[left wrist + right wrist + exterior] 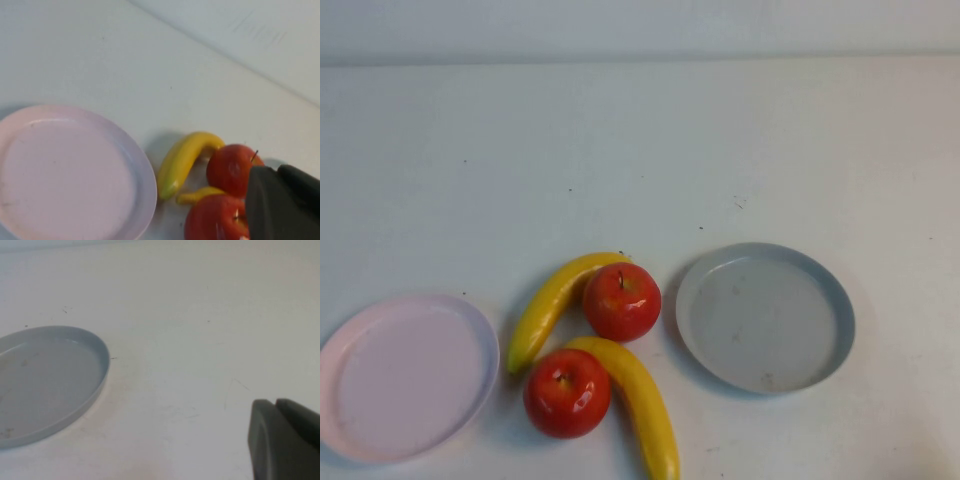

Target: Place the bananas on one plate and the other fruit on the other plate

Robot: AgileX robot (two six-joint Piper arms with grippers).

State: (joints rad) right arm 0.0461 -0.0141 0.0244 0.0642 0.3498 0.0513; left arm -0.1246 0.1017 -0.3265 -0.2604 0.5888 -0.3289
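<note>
both bananas lie lengthwise front-to-back between the plates; left claw hovers by the apples, right claw off the grey-blue plate; grips unclear.

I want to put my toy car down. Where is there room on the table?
Both plates are empty: the pink plate and the grey-blue plate. The far table is bare. Between the plates it's crowded with bananas and apples.

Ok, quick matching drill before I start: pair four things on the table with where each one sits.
1. pink plate
2. grey-blue plate
3. far apple
4. near apple

a. between the bananas, nearer the grey-blue plate
b. robot's right, empty
c. robot's left, empty
d. close to the pink plate's rim

Pairs: 1-c, 2-b, 3-a, 4-d
</note>
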